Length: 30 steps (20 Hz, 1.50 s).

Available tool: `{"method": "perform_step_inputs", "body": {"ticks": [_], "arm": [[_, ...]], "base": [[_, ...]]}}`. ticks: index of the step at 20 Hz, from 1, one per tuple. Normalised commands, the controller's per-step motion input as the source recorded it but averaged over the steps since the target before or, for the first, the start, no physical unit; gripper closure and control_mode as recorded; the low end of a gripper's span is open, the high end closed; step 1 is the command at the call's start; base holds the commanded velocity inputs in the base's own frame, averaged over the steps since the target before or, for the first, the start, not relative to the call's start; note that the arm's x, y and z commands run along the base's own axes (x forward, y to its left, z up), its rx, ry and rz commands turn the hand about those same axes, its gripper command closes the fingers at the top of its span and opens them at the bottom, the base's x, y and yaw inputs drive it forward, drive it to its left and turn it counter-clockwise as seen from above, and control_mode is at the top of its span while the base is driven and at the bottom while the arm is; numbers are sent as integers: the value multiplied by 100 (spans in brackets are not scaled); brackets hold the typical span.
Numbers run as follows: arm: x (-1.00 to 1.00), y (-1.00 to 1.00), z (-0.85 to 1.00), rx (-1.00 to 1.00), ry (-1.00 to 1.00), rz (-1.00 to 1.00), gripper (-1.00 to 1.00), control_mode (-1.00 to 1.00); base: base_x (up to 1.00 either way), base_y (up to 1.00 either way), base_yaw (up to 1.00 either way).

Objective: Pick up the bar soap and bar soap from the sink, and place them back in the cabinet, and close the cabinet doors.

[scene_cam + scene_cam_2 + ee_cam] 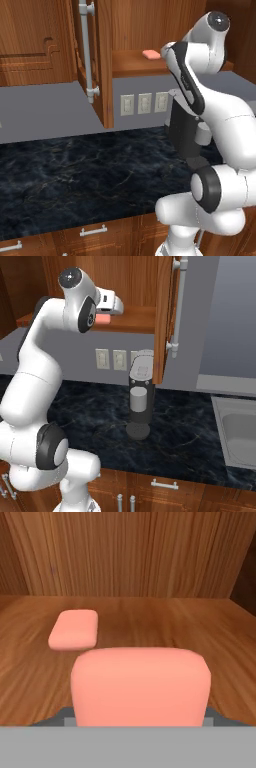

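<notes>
1. Nearest the lens in the hand view, the second bar soap (140, 684) sits big across the lower middle of the frame, right where the fingertips would rise. It reads as carried in the gripper (106, 318), closed on the bar, though the fingers themselves are hidden behind it.

2. From the right base view, that same pink bar peeks out under the white hand at the upper left of centre, at shelf height, inside the mouth of the cabinet (135, 276).

3. A little further in, on the wood shelf (165, 624), the first bar soap (73, 629) lies flat at the left of centre. It is apart from the carried one, with bare wood between them. In the left base view it shows as a pink sliver at the top middle, on the shelf edge.

4. So the step in hand is placing the second soap. One is home, one is a moment from release.

5. Next move, by my reckoning: lower gently until the bar meets the wood, clear of its twin, then let the fingers part and back straight out.

6. Further out, the cabinet doors stand open: one door (95, 60) at upper left in the left base view, the other door (167, 316) at upper right in the right base view. Both need swinging shut afterwards.

7. The sink (240, 431) sits at the right edge.
</notes>
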Motion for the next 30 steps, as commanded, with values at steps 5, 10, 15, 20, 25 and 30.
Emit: {"method": "perform_step_inputs", "body": {"ticks": [5,10,15,20,25,30], "arm": [[38,0,-4,0,0,0,100,-100],[40,0,-6,0,0,0,100,-100],[34,0,-7,0,0,0,100,-100],[25,0,-11,0,1,0,100,-100],[21,0,-10,0,2,0,100,-100],[19,0,-8,0,0,0,100,-100]], "base": [[0,0,0],[0,0,0],[0,0,0],[0,0,0],[0,0,0],[0,0,0]]}}
